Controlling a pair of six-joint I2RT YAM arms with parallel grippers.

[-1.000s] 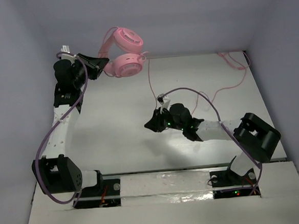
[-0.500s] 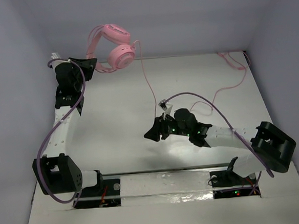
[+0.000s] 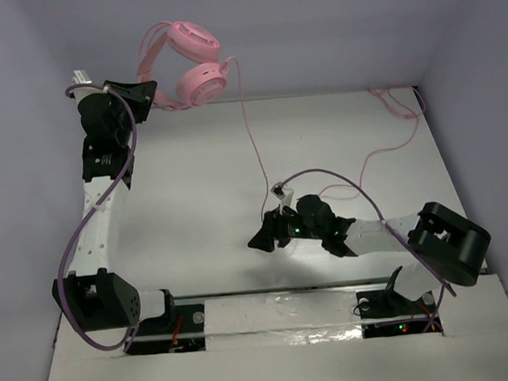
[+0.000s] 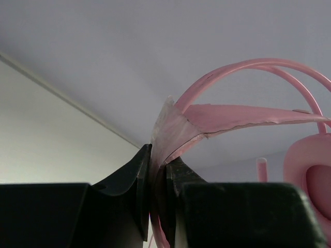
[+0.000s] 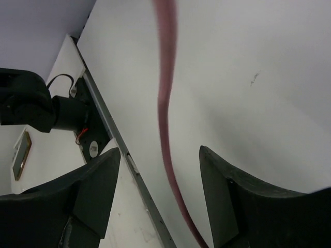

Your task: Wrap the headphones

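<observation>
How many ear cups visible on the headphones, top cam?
2. Upper cup, and lower cup directly beneath it; the headphones hang off the table from the left gripper.

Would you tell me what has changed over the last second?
The left gripper carried the headphones up and leftward in the top view. The right gripper drew back toward the near edge. Unchanged: the left fingers clamp the headband. The right fingers have opened, with the pink cable between them.

No text, label, brand mark, number or sign can be read in any view; the pink over-ear headphones (image 3: 205,82) and the white robot arm links (image 3: 100,227) appear too small or blurred to show any lettering
</observation>
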